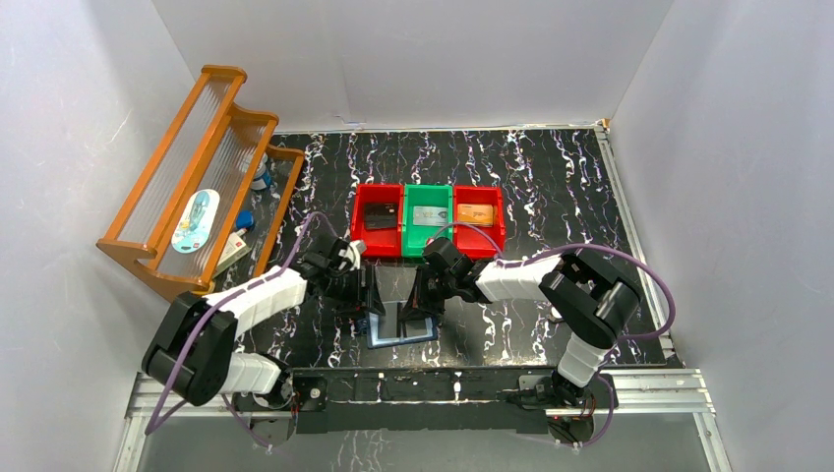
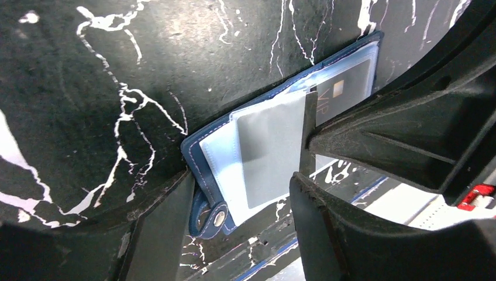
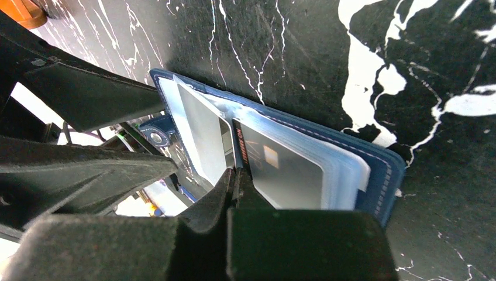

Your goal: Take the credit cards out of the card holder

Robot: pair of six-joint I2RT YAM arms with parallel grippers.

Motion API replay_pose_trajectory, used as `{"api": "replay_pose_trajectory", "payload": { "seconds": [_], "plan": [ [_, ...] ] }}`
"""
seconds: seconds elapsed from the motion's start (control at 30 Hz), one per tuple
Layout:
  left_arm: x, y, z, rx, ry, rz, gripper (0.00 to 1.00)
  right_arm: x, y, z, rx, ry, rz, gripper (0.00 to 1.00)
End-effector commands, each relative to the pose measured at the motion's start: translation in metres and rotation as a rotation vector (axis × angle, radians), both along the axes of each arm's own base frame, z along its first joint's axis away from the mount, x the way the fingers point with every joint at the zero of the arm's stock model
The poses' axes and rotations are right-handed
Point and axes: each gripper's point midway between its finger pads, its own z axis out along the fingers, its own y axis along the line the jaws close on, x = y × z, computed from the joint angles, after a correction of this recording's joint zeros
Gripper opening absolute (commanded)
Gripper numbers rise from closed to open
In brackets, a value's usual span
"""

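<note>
The navy card holder (image 1: 401, 332) lies open near the table's front edge, its clear sleeves fanned out (image 2: 263, 146). A dark credit card (image 3: 286, 172) with a gold chip sits in a sleeve (image 2: 348, 88). My right gripper (image 3: 236, 171) is shut, its tips pinching that card's edge by the fold; its thin fingertips (image 2: 308, 132) stand upright on the sleeves. My left gripper (image 2: 234, 231) is open and straddles the holder's snap-tab corner (image 2: 217, 218), with nothing held. From above, both grippers (image 1: 372, 295) (image 1: 421, 300) meet over the holder.
Three bins stand behind the holder: a red bin (image 1: 356, 224) with a black card, a green bin (image 1: 405, 236) with a silver card, a red bin (image 1: 500, 224) with an orange card. A wooden rack (image 1: 197, 187) leans at the left wall.
</note>
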Motion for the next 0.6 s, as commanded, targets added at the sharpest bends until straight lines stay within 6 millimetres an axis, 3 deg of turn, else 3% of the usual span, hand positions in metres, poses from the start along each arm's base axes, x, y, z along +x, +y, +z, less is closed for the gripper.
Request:
{"api": "replay_pose_trajectory", "payload": {
  "seconds": [0.0,0.23,0.57],
  "plan": [
    [-0.007,0.006,-0.007,0.162,-0.006,-0.079,0.60,0.004,0.003,0.001,0.011,-0.017,0.009,0.00],
    [-0.007,0.036,-0.022,0.434,-0.004,-0.084,0.56,0.004,0.003,0.002,0.011,-0.018,0.008,0.00],
    [-0.005,0.031,-0.024,0.539,-0.025,-0.151,0.54,0.006,0.004,0.006,0.022,-0.028,0.004,0.00]
  ]
}}
